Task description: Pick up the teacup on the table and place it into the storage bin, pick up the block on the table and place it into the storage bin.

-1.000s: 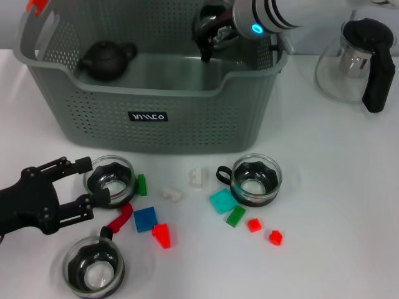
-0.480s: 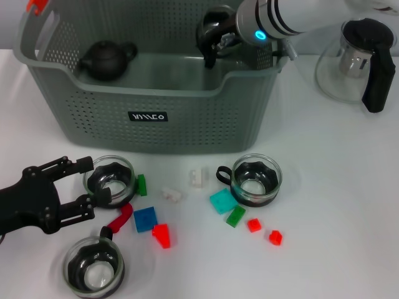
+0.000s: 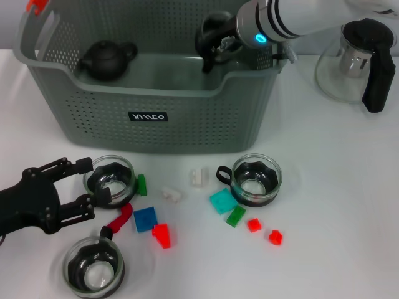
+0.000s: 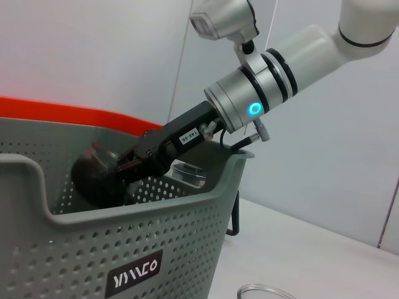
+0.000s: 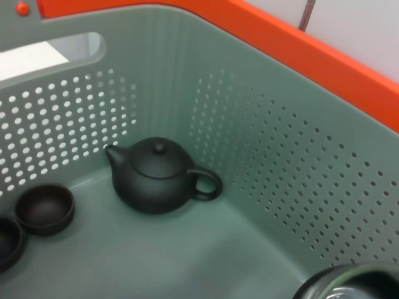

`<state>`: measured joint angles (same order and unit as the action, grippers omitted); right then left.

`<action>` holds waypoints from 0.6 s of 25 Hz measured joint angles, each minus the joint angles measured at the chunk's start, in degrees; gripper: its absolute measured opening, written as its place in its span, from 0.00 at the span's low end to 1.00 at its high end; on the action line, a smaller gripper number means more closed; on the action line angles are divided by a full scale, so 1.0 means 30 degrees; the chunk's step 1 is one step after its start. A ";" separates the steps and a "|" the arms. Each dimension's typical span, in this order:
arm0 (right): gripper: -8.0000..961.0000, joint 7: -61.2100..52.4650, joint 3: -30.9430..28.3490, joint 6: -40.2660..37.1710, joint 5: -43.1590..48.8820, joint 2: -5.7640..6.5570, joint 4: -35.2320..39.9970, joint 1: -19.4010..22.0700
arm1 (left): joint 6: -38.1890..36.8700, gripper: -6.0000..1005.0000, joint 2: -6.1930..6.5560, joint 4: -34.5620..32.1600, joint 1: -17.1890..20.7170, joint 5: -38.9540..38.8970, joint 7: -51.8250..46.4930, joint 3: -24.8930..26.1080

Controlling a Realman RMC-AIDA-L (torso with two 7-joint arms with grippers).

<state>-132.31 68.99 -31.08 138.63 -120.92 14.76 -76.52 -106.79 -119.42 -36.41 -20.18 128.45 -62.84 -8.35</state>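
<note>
The right gripper (image 3: 211,55) reaches down inside the storage bin (image 3: 156,118), pinching a dark teacup (image 3: 212,31) above its floor. A black teapot (image 5: 159,176) and small dark cups (image 5: 45,208) already sit inside. The left gripper (image 3: 75,187) hovers spread wide above the table (image 3: 336,187), its fingers flanking a glass cup (image 3: 111,179). Colored blocks (image 3: 146,219), two more glass cups (image 3: 255,179) and a glass pitcher (image 3: 358,59) surround the bin.

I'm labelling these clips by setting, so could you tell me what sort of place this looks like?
Probably a lab tabletop staged for sorting practice: a plain white table with a grey storage bin, glass teacups and scattered toy blocks.
</note>
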 joint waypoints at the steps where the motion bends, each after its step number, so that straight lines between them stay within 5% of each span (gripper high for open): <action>1: 0.12 -0.0022 -0.0001 -0.0005 -0.0013 0.0017 0.0000 0.0006 | 0.0016 0.77 -0.0005 0.0025 -0.0001 0.0000 0.0000 0.0001; 6: 0.12 -0.0152 -0.0097 -0.0018 -0.0020 0.0061 0.0120 0.0018 | 0.0042 0.77 -0.0008 0.0037 -0.0061 -0.0016 0.0000 0.0026; 11: 0.35 -0.0237 -0.0267 -0.0950 -0.0498 0.0169 0.1364 0.0340 | 0.0044 0.77 -0.0004 0.0039 -0.0071 -0.0088 0.0000 0.0089; 15: 0.56 -0.0058 -0.0292 -0.4691 -0.2251 0.0246 0.6998 0.2773 | 0.0049 0.77 0.0056 0.0000 -0.0056 -0.0155 -0.0001 0.0143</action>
<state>-132.49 68.12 -45.15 131.88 -120.18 35.76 -68.20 -106.64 -119.25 -36.41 -20.35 127.99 -62.84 -7.92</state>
